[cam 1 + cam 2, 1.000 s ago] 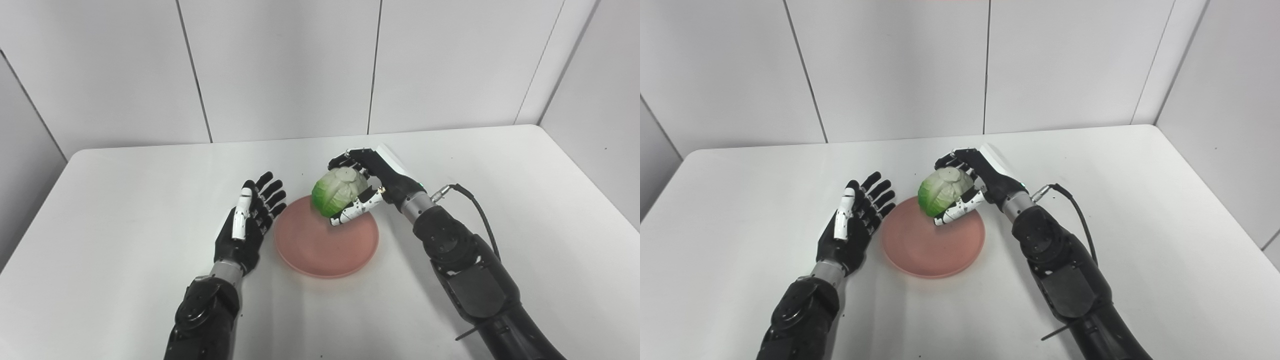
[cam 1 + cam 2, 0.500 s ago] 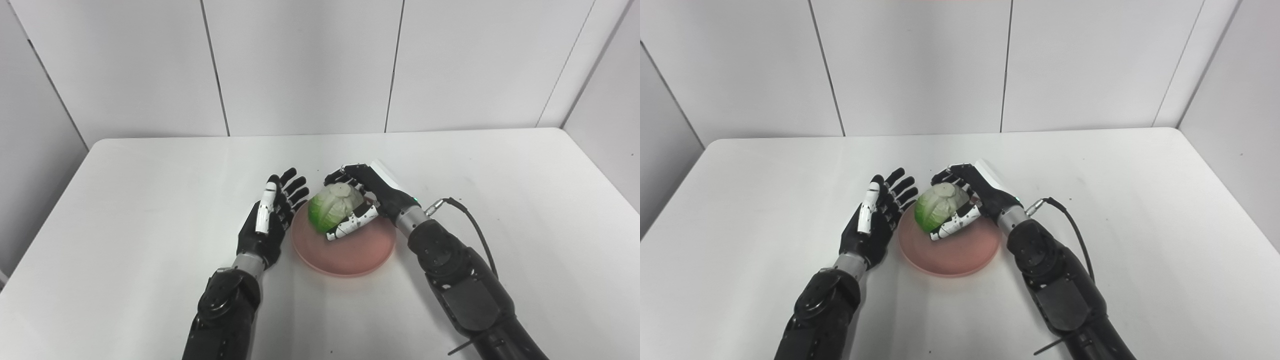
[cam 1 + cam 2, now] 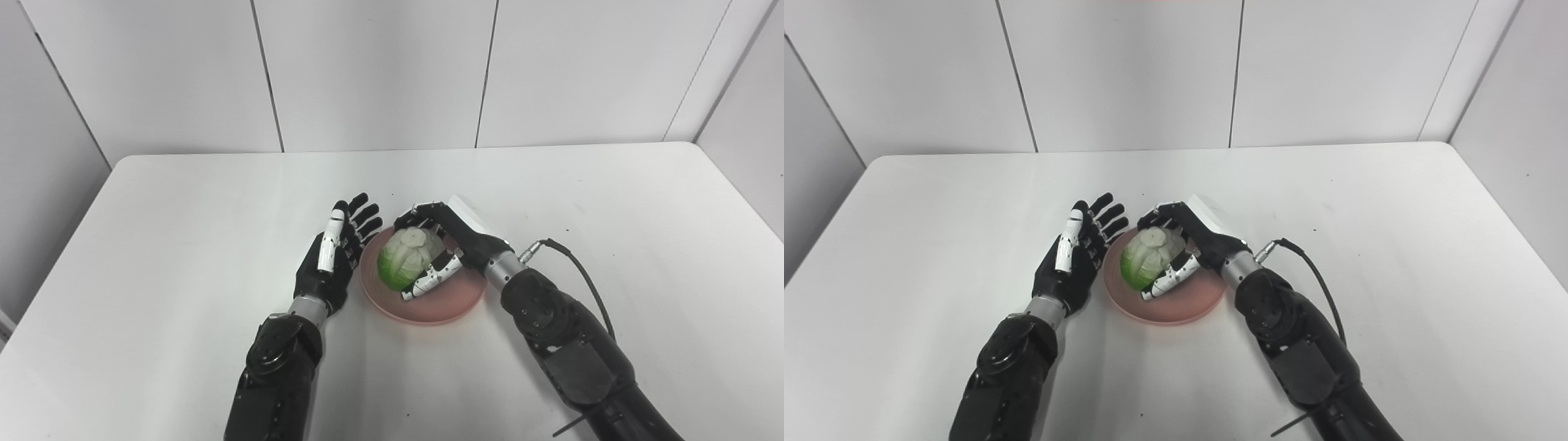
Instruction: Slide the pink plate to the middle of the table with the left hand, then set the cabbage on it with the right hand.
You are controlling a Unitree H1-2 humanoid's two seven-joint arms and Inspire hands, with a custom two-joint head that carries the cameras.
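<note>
Near the middle of the white bench (image 3: 184,202) a pink plate (image 3: 456,299) is seen, and every other place is given from it. Over the plate's left half the cabbage (image 3: 407,264) is held by the right hand (image 3: 450,248); its pale cut stem is turned upward and its green side is turned toward the plate's left rim. The right hand is closed around the cabbage, with dark fingers (image 3: 419,211) curled over the top and far side and the white-marked thumb (image 3: 432,280) pressed along the near side, low over the plate's surface. Whether the cabbage is touching the plate cannot be told. The right arm is brought in from the plate's near right, and a black cable (image 3: 582,275) is looped off its wrist to the right of the plate.

Just beside the plate's left rim the left hand (image 3: 334,260) is held open, palm turned toward the plate, fingers spread and pointed away toward the far wall, nothing gripped. Contact between this hand and the rim cannot be told.
</note>
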